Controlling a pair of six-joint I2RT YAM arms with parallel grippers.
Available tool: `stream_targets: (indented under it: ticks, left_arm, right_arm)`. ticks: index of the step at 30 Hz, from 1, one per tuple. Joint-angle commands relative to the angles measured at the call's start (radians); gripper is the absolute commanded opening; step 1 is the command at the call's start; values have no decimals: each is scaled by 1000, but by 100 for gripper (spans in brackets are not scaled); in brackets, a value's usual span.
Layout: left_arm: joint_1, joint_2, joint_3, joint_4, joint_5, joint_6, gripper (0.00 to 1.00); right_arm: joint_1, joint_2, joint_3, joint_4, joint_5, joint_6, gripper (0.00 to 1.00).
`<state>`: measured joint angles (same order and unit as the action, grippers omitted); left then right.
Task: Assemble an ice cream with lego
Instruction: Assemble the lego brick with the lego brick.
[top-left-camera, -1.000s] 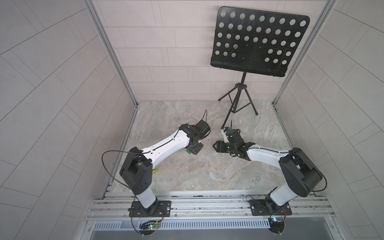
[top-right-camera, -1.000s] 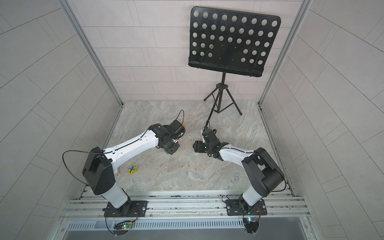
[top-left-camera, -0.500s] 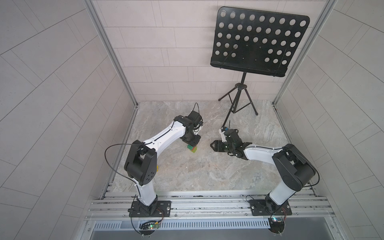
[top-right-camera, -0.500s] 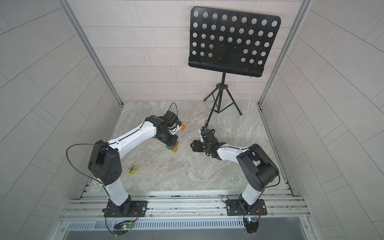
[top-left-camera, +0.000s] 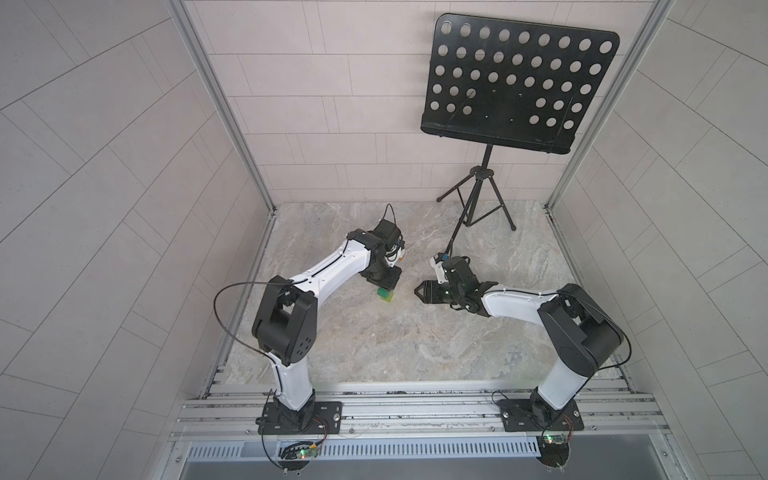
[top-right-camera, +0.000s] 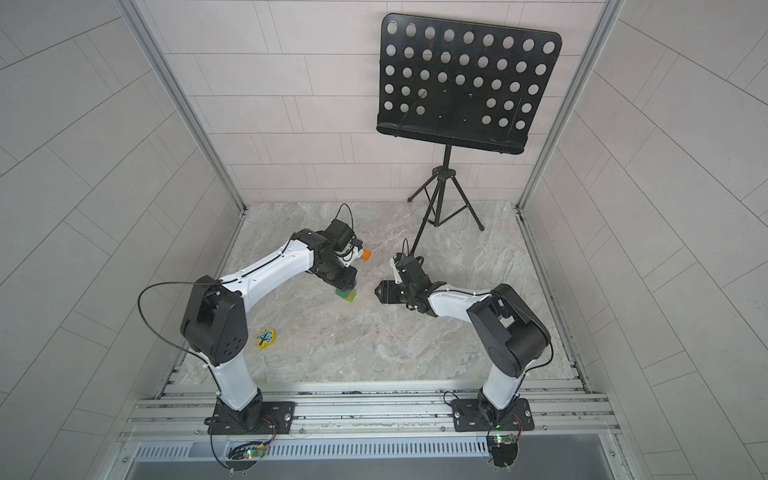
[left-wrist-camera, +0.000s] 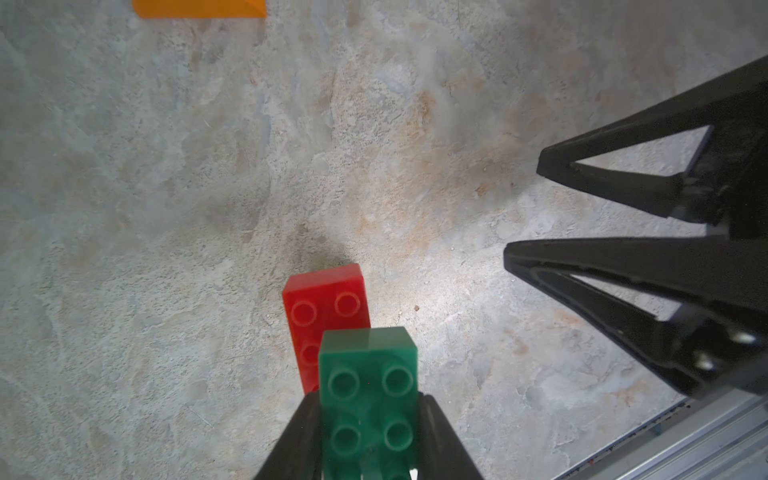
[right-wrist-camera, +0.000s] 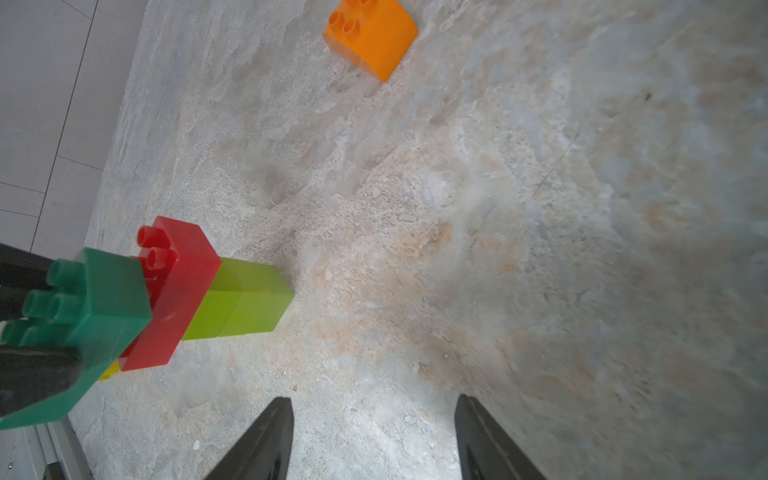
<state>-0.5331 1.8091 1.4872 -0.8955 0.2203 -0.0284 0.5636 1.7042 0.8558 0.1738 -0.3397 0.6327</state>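
Ice cream (right-wrist-camera: 174, 299) part-built, upright on the worktop (top-left-camera: 374, 340), a bit left of centre in both top views. Lime stem (right-wrist-camera: 245, 299) sits on the surface, red brick (left-wrist-camera: 324, 299) across its top, dark green brick (left-wrist-camera: 368, 399) over the red. Left tool (left-wrist-camera: 368, 400) is clamped on the green's long sides, coming down from above the stack. Key relation: green and red long axes run nearly parallel with a slight twist between them. Green is shifted to one side and covers only part of the red, so a few red studs are bare at the end away from the tool. Can't tell if green is pressed home or just resting; it looks a little tilted in the right wrist view. Judgement: next is square up and push down; the risk is tipping the narrow stem. Orange brick (top-right-camera: 365, 254) lies loose at about 1 o'clock from the stack, near but apart, closer to the left tool. Right tool (top-right-camera: 382, 291) is at 3 o'clock from the stack, jaws spread, nothing in them, tips toward the stack, low over the worktop. Yellow piece (top-right-camera: 265, 336) at 8 o'clock, well apart. Worktop flat, marbled grey-beige. Room: tiled walls (top-left-camera: 104, 166), black music stand (top-left-camera: 519, 83) at the back around 1 o'clock.
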Motion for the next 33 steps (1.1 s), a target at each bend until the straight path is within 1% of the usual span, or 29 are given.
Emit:
stream_targets:
  ticks: [1, 7, 14, 22, 27, 33]
  left_arm:
    - [6, -57, 8, 11, 7, -4, 0]
    - [5, -69, -4, 42, -14, -49, 0]
    - [7, -16, 11, 40, -30, -114, 0]
    - [2, -16, -29, 37, -91, -192, 0]
    - [0, -7, -26, 50, -103, -199, 0]
    - [-5, 2, -26, 61, -78, -203, 0]
  right_arm:
    - [7, 14, 16, -21, -1, -16, 67]
    - [7, 22, 26, -29, 0, -21, 67]
    - [9, 29, 33, -39, -1, -26, 67]
    - [10, 32, 42, -54, 0, -33, 67]
    - [16, 43, 54, -59, -4, -39, 66]
    - [24, 51, 65, -72, -7, -49, 66]
